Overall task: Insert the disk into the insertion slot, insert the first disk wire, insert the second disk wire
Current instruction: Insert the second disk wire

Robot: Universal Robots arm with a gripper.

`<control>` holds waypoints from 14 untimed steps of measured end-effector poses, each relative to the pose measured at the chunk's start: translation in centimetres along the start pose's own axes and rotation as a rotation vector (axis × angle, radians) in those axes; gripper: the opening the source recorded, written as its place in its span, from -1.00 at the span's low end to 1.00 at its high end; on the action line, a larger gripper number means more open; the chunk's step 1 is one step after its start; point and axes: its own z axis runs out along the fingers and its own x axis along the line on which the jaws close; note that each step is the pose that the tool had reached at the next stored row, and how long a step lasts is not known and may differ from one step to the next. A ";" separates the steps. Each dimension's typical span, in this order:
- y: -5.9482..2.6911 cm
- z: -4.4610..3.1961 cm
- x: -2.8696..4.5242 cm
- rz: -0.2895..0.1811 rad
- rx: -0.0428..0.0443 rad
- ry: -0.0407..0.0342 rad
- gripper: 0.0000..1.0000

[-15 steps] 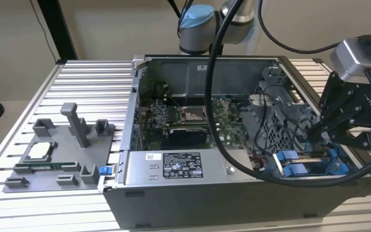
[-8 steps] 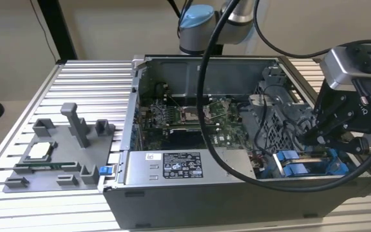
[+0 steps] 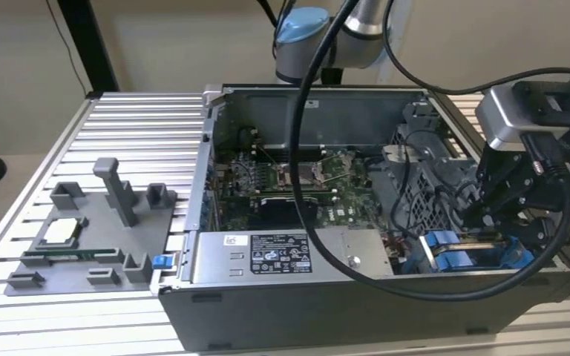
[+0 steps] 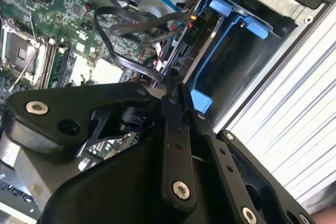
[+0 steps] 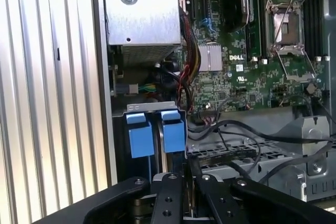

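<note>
Currently, pincer (image 5: 190, 176): pinching a black wire (image 5: 231, 126)
Sticker (image 3: 278, 254): black-and-white print on grey box (image 3: 349, 259)
Slot (image 5: 152, 107): blue clips (image 5: 140, 136), hard against the case wall (image 5: 104, 51), little room

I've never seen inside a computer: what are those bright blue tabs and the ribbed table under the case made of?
The blue tabs look like moulded plastic: matte, evenly coloured, soft-edged. The ribbed table seems to be aluminium, judging by its pale silver sheen and straight grooves, but other metal is possible.
</note>
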 end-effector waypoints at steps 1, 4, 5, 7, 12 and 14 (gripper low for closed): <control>0.05 0.06 0.02 -0.003 0.0112 -0.0003 -1.00; 0.14 0.22 0.07 -0.010 0.0439 -0.0028 -1.00; 0.16 0.25 0.07 -0.013 0.0544 -0.0037 -1.00; 0.18 0.28 0.08 -0.018 0.0764 -0.0055 -1.00; 0.18 0.30 0.09 -0.023 0.0971 -0.0074 -1.00; 0.19 0.30 0.09 -0.023 0.0984 -0.0075 -1.00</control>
